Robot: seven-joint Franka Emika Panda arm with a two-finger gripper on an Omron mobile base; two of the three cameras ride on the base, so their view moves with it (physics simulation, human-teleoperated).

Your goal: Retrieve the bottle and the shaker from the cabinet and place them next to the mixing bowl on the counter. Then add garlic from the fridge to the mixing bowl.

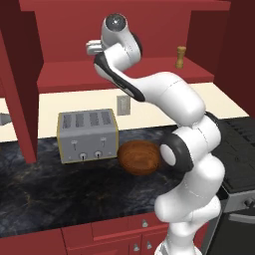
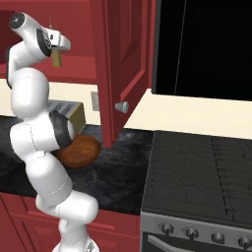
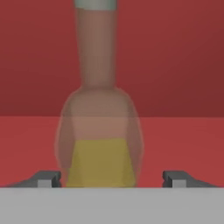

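A translucent bottle (image 3: 99, 131) with a yellow label and a pale cap stands on the red cabinet shelf (image 3: 183, 144), right in front of the hand. My gripper (image 3: 111, 179) is open, one dark fingertip on each side of the bottle's base, with a small gap on the right. In the left base view the gripper (image 1: 92, 48) reaches into the open cabinet. The wooden shaker (image 1: 181, 57) stands further right on the same shelf. The brown mixing bowl (image 1: 139, 157) sits on the dark counter beside the toaster (image 1: 88, 135). The garlic is out of view.
An open red cabinet door (image 2: 123, 64) hangs right of the arm, another (image 1: 20, 99) at the left. A stove (image 2: 197, 172) adjoins the counter (image 1: 50, 194) on the right. A wall outlet (image 1: 122, 105) sits behind the toaster.
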